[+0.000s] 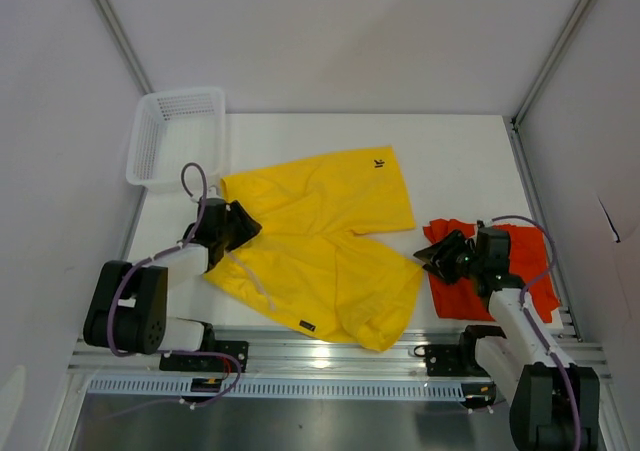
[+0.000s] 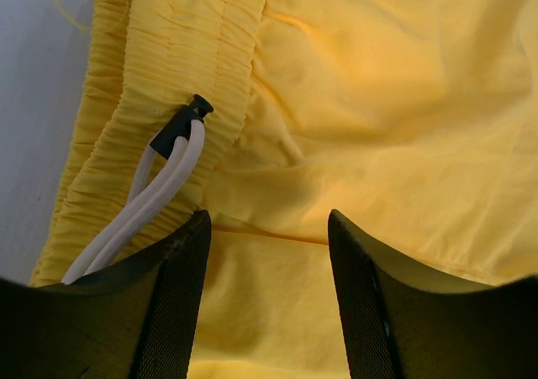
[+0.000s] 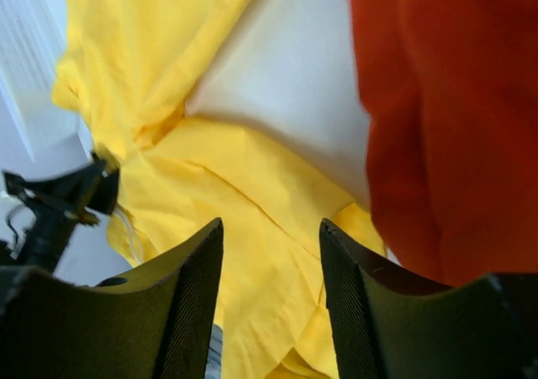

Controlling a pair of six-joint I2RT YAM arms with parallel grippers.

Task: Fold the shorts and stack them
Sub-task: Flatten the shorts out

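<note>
The yellow shorts [image 1: 325,241] lie spread flat mid-table, legs pointing right, black logo at the far leg. The orange-red shorts [image 1: 500,271] lie folded at the right. My left gripper [image 1: 243,223] is open at the yellow waistband, low over the fabric; its wrist view shows the waistband and white drawstring [image 2: 160,194] beside the left finger [image 2: 172,303]. My right gripper [image 1: 432,258] is open and empty, between the yellow leg hem and the orange-red shorts [image 3: 445,118]. The yellow shorts also appear in the right wrist view [image 3: 252,228].
A white mesh basket [image 1: 175,136] stands at the far left, just behind the left arm. The table's metal rail [image 1: 330,356] runs along the near edge. Side walls close in left and right.
</note>
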